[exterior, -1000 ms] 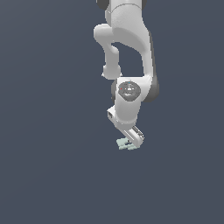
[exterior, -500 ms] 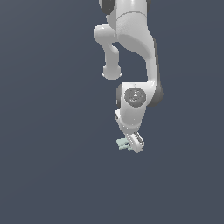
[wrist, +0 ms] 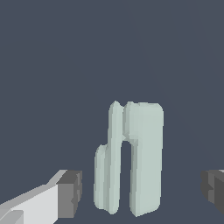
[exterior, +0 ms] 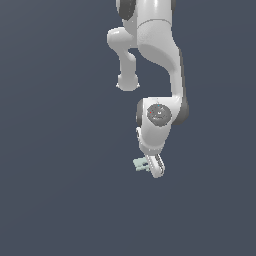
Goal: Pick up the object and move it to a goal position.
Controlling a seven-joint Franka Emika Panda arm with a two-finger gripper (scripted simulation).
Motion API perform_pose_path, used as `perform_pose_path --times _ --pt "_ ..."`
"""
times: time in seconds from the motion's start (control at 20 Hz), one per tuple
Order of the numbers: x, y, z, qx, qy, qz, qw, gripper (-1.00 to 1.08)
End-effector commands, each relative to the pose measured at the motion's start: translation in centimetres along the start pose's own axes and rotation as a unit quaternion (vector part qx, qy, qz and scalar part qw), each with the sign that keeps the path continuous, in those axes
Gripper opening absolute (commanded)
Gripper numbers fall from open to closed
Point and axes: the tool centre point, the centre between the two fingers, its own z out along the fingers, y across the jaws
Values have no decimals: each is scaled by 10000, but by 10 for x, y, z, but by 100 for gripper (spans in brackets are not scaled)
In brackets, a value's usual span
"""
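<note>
The object (exterior: 140,164) is a small pale mint-grey flat piece with parallel bars, lying on the dark grey floor. In the wrist view the object (wrist: 131,162) stands between my two fingers with a gap on each side. My gripper (exterior: 151,167) is down at the object's level, just to its right in the exterior view. In the wrist view the gripper (wrist: 142,192) is open, with one dark fingertip (wrist: 70,194) on one side of the object and the other fingertip (wrist: 213,188) well off on the other side. Neither fingertip touches it.
The white arm (exterior: 157,60) comes down from the top of the exterior view. The floor (exterior: 60,150) is a plain dark grey surface with nothing else on it in view.
The hand has come down and shifted slightly toward the exterior view's right, lowering the fingers to the object's level. The object has not moved.
</note>
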Motion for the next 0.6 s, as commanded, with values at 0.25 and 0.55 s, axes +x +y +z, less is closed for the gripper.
perform_pose_path --times 0.25,0.55 --pt "-2 -2 3 4 12 189 9998 100" --pt "-2 -1 11 2 10 172 9999 100"
